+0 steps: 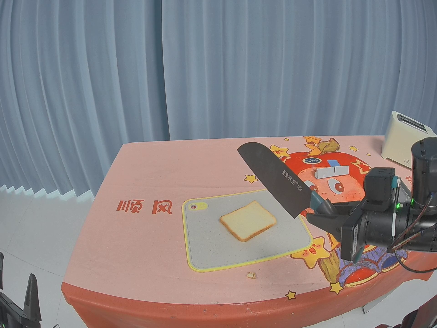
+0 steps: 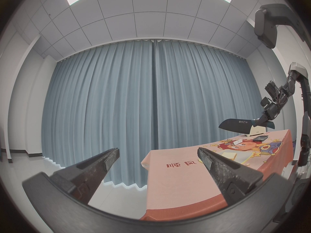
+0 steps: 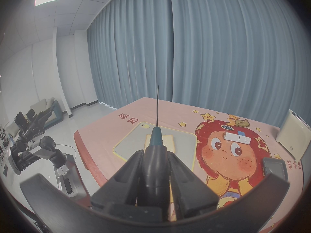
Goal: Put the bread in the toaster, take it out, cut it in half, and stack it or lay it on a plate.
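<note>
Bread (image 1: pixel 248 220) lies flat on the cutting board (image 1: pixel 214 251), toward the board's right half and not touching its rim, with bare board showing on every side of the slice. The right gripper (image 1: pixel 324 212) is clenched on the handle of the knife (image 1: pixel 275 178). The blade hangs in the air above and just right of the slice, tip pointing away from the robot and to the left, and it touches nothing. In the right wrist view the blade is edge-on and lines up roughly over the middle of the bread (image 3: pixel 170 143). The step in hand looks like the cut in half. The slice should be light, soft and easy to squash. It will likely slide on the smooth board if pushed sideways, so press straight down, no dragging. For the later lift, taking it by the firmer crust edges seems safest, since the middle would tear or dent. The left gripper (image 2: pixel 157 153) is released with jaws wide apart, low off the table's (image 1: pixel 150 169) left front corner and well apart from the board, so it is not steadying the bread. Nothing stands between blade and slice. The board's front rim sits near the table's front edge, with a crumb (image 1: pixel 251 275) just beside it, so there is little margin there. The toaster (image 1: pixel 403 144) stands at the far right corner, well apart.
</note>
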Available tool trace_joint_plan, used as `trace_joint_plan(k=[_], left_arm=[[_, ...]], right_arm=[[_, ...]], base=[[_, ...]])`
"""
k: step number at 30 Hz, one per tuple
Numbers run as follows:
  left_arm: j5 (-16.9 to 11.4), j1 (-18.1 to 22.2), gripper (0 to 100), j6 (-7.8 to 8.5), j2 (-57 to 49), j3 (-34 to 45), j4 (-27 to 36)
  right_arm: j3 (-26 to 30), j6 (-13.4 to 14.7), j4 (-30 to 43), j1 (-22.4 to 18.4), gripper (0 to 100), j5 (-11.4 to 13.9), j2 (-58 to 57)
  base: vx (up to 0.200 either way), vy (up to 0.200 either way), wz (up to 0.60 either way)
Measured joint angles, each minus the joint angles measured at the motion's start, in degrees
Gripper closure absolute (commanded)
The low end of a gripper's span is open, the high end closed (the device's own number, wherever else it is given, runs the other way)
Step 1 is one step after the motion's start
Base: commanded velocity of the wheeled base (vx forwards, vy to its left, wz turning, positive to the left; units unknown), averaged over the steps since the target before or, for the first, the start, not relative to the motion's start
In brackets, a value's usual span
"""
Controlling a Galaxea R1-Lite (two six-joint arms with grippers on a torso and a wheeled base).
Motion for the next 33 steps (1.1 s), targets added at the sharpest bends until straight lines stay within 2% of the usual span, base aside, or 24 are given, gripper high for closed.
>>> trace_joint_plan(k=[9, 23, 33], left_arm=[[-0.24, 0.0, 0, -0.49, 0.0, 0.0, 0.3], [-3.21, -0.04, 0, 0.85, 0.0, 0.0, -2.44], [-3.56, -0.09, 0, 0.94, 3.8, 0.0, -12.81]], right_arm=[[0.26, 0.0, 0.33, 1.43, 100, -0.01, -0.26], [0.44, 0.0, 0.06, 1.66, 100, -0.01, -0.26], [0.46, 0.0, 0.04, 1.68, 100, 0.0, -0.28]], base=[[0.0, 0.0, 0.0], [0.0, 0.0, 0.0], [0.0, 0.0, 0.0]])
